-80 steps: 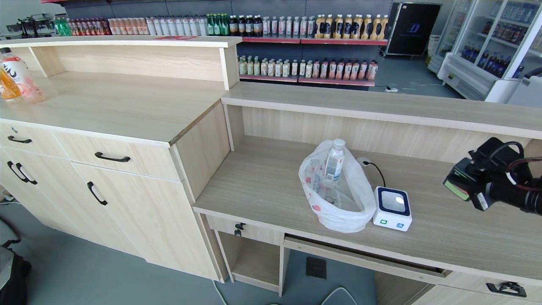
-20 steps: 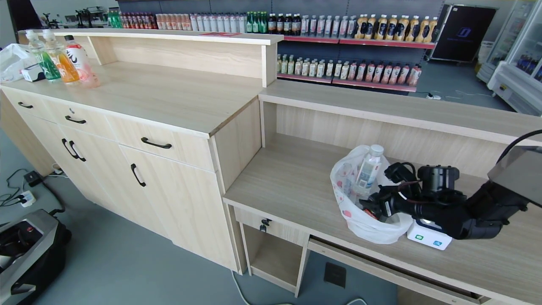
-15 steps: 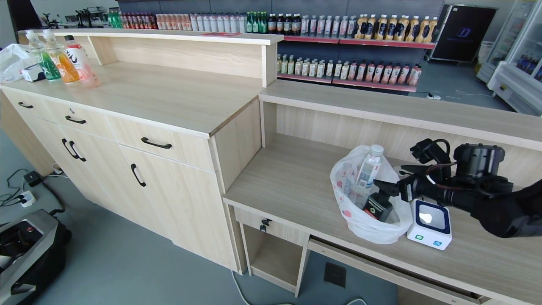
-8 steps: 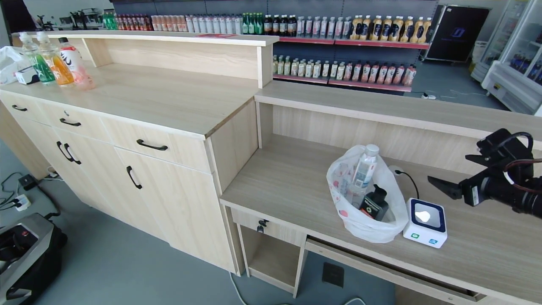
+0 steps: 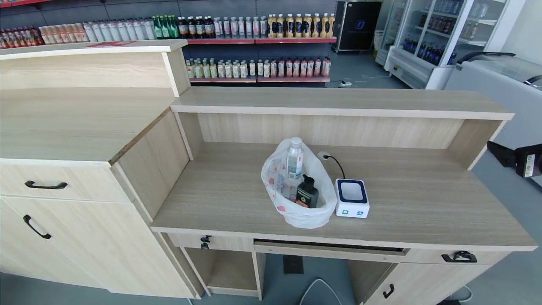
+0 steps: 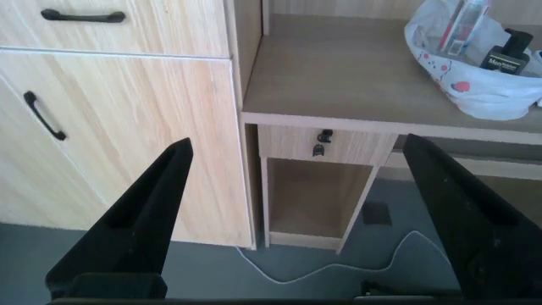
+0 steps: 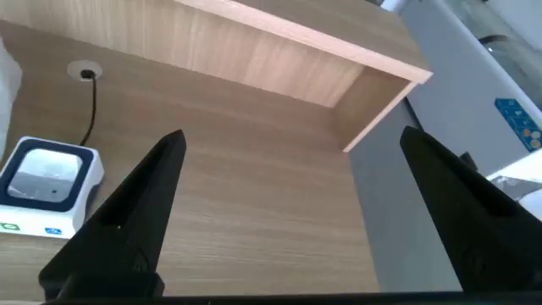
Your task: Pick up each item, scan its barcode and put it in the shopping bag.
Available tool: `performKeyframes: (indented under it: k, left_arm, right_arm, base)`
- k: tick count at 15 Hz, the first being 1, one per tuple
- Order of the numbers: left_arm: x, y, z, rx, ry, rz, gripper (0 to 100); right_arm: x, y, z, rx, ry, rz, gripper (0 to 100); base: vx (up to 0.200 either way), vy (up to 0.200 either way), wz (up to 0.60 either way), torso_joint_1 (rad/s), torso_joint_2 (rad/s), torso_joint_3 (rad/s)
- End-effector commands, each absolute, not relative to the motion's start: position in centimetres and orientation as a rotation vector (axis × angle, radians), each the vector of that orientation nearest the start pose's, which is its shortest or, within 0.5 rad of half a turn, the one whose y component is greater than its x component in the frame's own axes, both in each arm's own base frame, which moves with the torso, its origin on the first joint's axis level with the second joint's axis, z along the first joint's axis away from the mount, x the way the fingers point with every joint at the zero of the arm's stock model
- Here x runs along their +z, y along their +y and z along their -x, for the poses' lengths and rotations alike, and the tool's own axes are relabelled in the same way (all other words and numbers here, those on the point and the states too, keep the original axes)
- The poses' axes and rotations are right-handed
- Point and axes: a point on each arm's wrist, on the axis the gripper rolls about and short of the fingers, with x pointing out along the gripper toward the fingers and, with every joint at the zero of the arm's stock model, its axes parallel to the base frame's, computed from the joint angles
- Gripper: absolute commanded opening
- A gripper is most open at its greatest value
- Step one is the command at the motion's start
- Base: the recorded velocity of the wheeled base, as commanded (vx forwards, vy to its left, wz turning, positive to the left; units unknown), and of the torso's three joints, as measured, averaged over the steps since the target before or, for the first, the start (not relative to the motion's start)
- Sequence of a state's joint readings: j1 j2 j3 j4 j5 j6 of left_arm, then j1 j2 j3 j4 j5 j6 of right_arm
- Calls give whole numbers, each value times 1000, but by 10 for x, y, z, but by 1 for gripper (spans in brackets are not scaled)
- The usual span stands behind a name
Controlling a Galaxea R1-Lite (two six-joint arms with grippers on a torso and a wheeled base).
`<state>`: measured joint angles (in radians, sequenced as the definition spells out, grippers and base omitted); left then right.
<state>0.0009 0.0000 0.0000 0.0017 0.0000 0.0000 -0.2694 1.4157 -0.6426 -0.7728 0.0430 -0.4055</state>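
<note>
A white plastic shopping bag [image 5: 277, 186] with red prints stands in the middle of the low wooden desk [image 5: 423, 203]. Inside it a clear water bottle [image 5: 294, 159] stands upright beside a black pump bottle [image 5: 308, 193]. Right of the bag sits the white barcode scanner [image 5: 352, 197] with a dark blue rim. My right gripper [image 5: 500, 153] hangs open and empty off the desk's right end, well away from the bag; its wrist view has its fingers [image 7: 292, 140] spread over the desk, with the scanner [image 7: 47, 182] to one side. My left gripper [image 6: 298, 148] is open and empty, low before the cabinet, with the bag [image 6: 474, 68] farther off.
A taller counter [image 5: 76, 127] with drawers adjoins the desk on the left. A raised ledge [image 5: 338, 101] runs along the desk's back. The scanner's cable [image 5: 336, 163] leads to a hole in the desktop. Drink shelves and fridges stand far behind, and a chest freezer [image 5: 499, 80] at right.
My right gripper let go of the black pump bottle inside the bag, opened and drew back to the right. The head camera has swung right, so the whole scene has shifted.
</note>
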Motion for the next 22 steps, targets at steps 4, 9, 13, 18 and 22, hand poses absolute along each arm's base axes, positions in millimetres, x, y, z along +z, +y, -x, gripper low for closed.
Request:
performKeyframes:
  k: [4,9,13,18,22]
  left_arm:
    - [75,0,23,2,3,0,100]
    - [75,0,23,2,3,0,100]
    - [75,0,23,2,3,0,100]
    - [75,0,23,2,3,0,100]
    - [75,0,23,2,3,0,100]
  right_arm:
    - [216,-45,-156,-293,145,173,100]
    - [156,-14,-65,-223,102,108,100]
    - [116,-2,-19,-92,49,88,100]
    - [83,-1,22,-44,-60,71,100]
    - [80,-1,23,-30,-44,38,100]
  base:
    - [0,0,-150,1,1,1]
    - [0,0,0,0,0,0]
    - [0,0,0,0,0,0]
    - [0,0,0,0,0,0]
    - [0,0,0,0,0,0]
